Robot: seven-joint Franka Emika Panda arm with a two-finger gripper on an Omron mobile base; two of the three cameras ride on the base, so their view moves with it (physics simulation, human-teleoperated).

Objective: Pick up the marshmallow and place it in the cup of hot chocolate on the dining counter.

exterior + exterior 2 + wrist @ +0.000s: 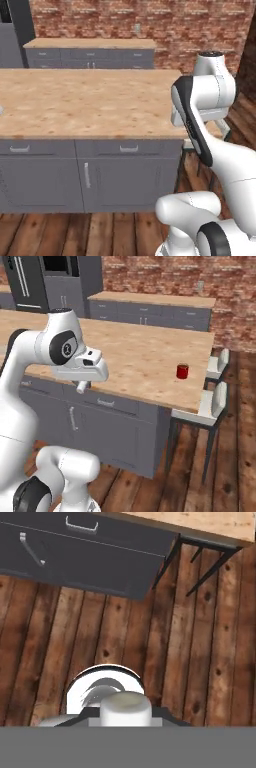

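Observation:
In the hand view the marshmallow [125, 706], a stubby white cylinder, sits between the dark tips of my gripper [125, 719], which is shut on it. The hand points down at the wooden floor beside the dining counter's dark cabinet front [100, 559]. From the right base view my gripper [81, 386] hangs in front of the dining counter [140, 356], over its near edge. The cup of hot chocolate [182, 371], small and red, stands on the counter top near its right end, well to the right of the gripper. In the left base view the arm hides the right end of the dining counter [90, 105].
Two white stools [215, 393] stand at the counter's right end, their dark legs [200, 549] over the plank floor. Narrower grey cabinets [150, 308] line the brick wall behind. A dark fridge [45, 281] stands at the back left.

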